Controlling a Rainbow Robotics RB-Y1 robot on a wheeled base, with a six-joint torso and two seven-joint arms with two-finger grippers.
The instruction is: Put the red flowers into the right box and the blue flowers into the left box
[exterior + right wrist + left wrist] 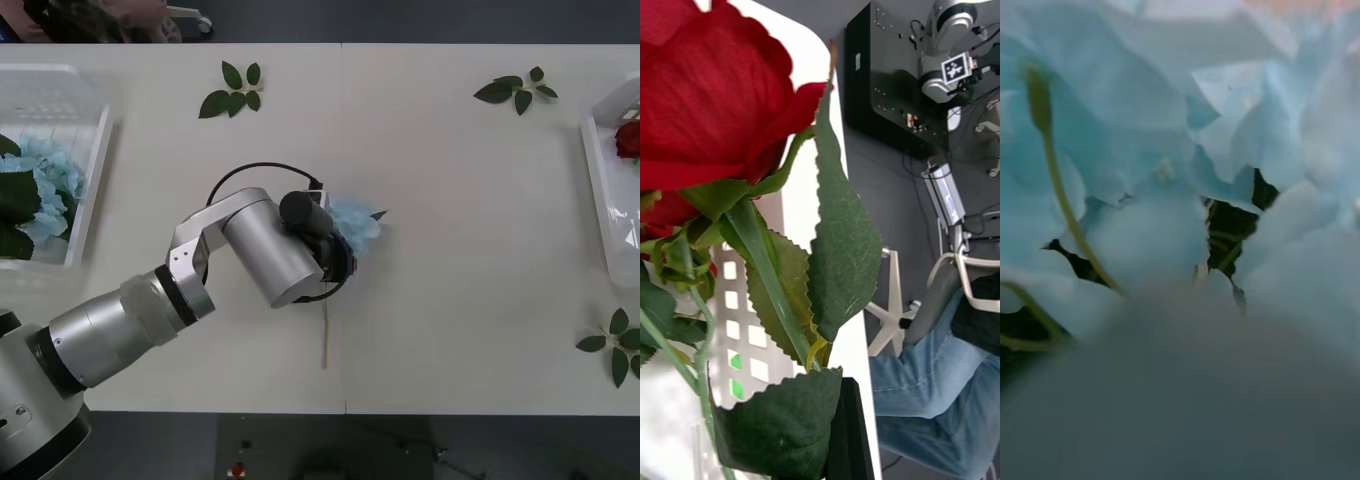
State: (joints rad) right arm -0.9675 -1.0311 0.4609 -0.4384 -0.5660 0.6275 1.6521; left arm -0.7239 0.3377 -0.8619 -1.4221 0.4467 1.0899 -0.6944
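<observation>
A blue flower (pixel 358 222) lies in the middle of the table, its pale stem (pixel 324 340) pointing toward the front edge. My left gripper (pixel 338 243) is down on the bloom, hidden under its own wrist. Pale blue petals (pixel 1150 150) press right up against the left wrist camera. More blue flowers (pixel 42 182) lie in the left box (pixel 92 190). A red flower (pixel 628 140) rests in the right box (pixel 598 200) at the right edge. In the right wrist view the rose (pixel 707 97) and its leaves (pixel 839 247) are very close, beside the box's slotted wall (pixel 734 300).
Loose green leaf sprigs lie at the back left (pixel 232 92), the back right (pixel 517 90) and the front right (pixel 612 345). The table top (pixel 470 250) is bare between the flower and the right box. Beyond the table edge are chairs (pixel 895 315).
</observation>
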